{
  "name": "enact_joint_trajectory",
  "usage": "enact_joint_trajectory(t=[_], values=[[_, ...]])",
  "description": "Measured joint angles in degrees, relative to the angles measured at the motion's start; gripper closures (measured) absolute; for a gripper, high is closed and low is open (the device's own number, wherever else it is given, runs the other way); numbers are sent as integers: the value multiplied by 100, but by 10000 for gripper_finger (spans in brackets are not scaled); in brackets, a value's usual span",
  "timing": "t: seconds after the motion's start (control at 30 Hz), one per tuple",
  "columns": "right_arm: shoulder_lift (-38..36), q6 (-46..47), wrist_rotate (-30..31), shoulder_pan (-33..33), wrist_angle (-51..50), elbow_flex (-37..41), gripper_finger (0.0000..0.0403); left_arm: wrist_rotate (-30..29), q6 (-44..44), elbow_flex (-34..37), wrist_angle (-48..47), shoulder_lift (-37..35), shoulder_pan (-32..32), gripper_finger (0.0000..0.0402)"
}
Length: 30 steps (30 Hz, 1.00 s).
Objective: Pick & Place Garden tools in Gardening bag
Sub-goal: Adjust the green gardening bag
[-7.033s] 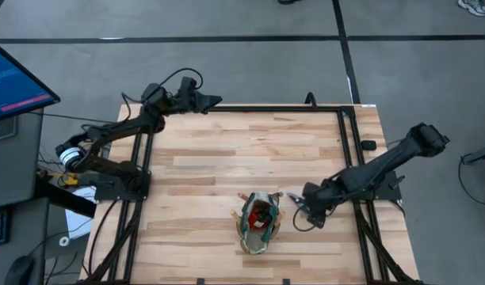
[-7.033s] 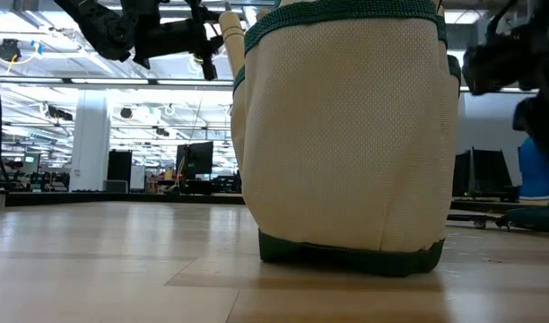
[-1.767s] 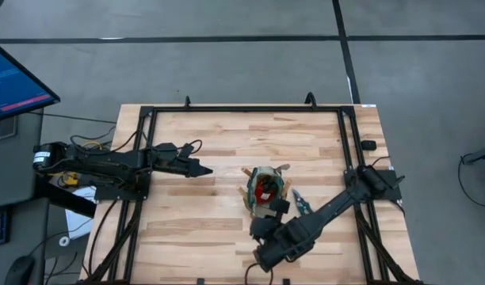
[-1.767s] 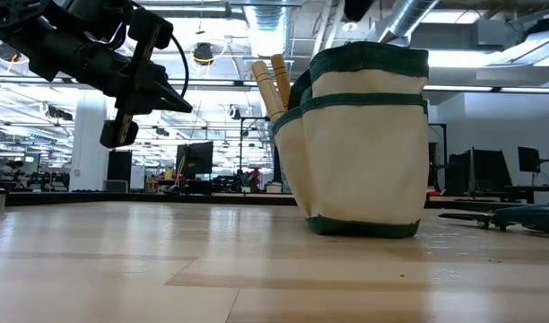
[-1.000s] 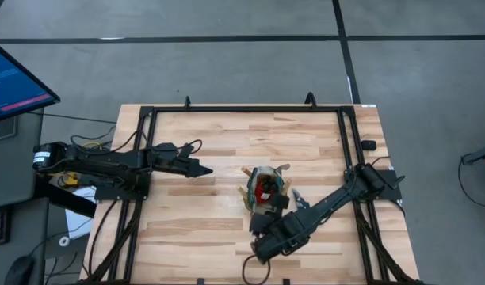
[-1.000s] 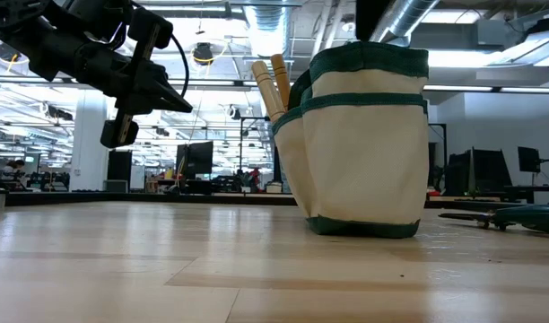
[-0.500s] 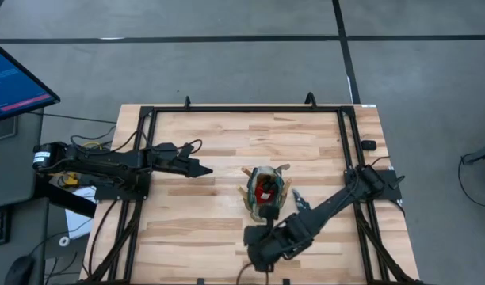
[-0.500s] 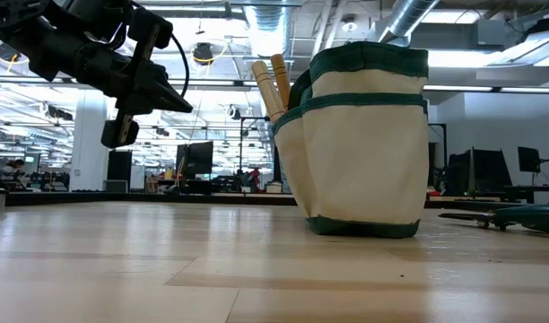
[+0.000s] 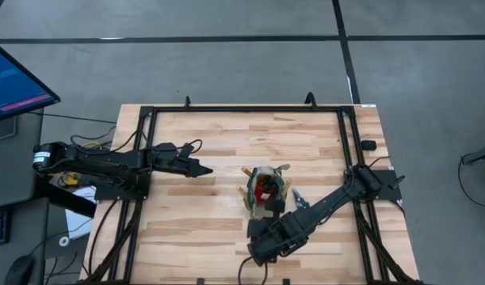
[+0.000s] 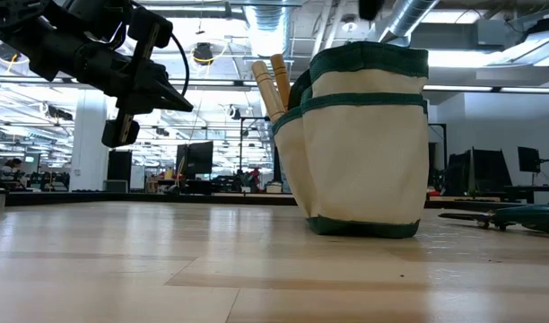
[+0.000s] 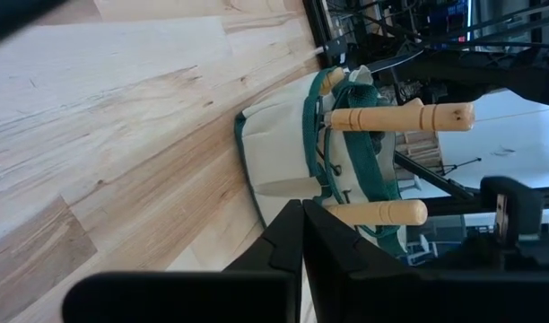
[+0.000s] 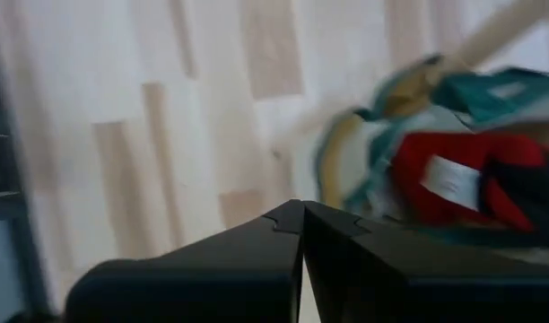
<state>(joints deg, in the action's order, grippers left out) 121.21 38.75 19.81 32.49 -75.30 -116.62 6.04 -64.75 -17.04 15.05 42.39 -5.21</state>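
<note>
Hovering beside gardening bag [image 9: 264, 194]: right gripper [image 9: 259, 226], pinched closed and empty, drifted slightly since a moment ago. Left gripper [image 9: 204, 169] closed, parked apart. Shears [image 9: 299, 203] remain outside.

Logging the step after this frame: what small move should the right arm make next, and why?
Probably swing the shut right gripper over and open it above the dark-handled pruning shears, since they lie on the wooden table beside the green-and-tan fabric gardening bag, which already holds wooden-handled tools and a red object. The shut left gripper waits apart.
</note>
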Motion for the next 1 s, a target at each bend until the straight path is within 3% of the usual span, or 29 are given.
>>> enact_joint_trajectory(t=[0.13,0.5,0.67,1.0], values=[[2,57,122,-84,-415,2,403,-2,0,0,2,0,2,393],[-10,-77,283,-201,-249,-74,403,-1,1,0,8,0,1,393],[-90,-333,85,101,300,-348,403,-2,93,0,26,0,0,397],[376,-209,-191,-61,-28,-291,403,0,153,0,41,0,0,393]])
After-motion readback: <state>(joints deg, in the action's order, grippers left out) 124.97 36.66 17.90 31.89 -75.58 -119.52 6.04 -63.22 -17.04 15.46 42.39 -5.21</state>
